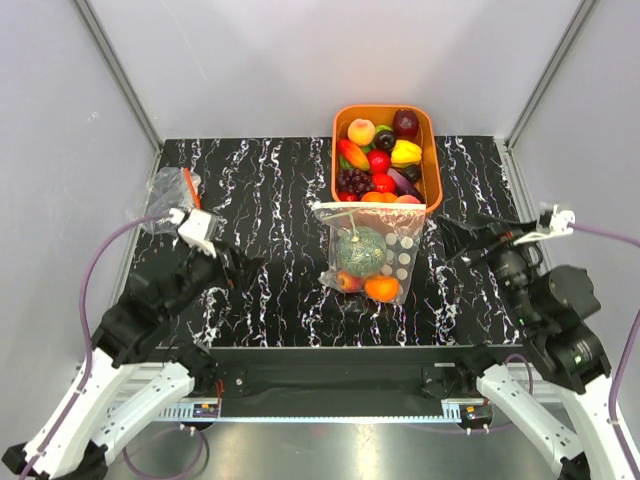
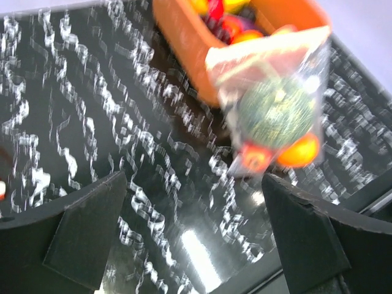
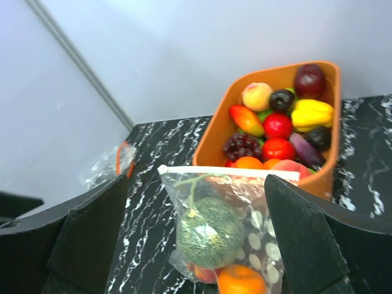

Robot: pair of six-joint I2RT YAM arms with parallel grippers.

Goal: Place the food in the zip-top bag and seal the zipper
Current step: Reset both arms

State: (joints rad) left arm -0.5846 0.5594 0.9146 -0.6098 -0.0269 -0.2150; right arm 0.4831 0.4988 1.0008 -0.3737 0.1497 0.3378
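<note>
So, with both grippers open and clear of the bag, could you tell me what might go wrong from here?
1. The bag rests its mouth end against the basket, with the melon weighing on its middle, so it may slide or slump.
2. The pictures don't show whether the zipper is pressed shut along its full width. Any gap could let the melon out if the bag is lifted.

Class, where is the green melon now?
Top view: the green melon lies inside the dotted bag, right of centre, in front of the orange basket.
</note>
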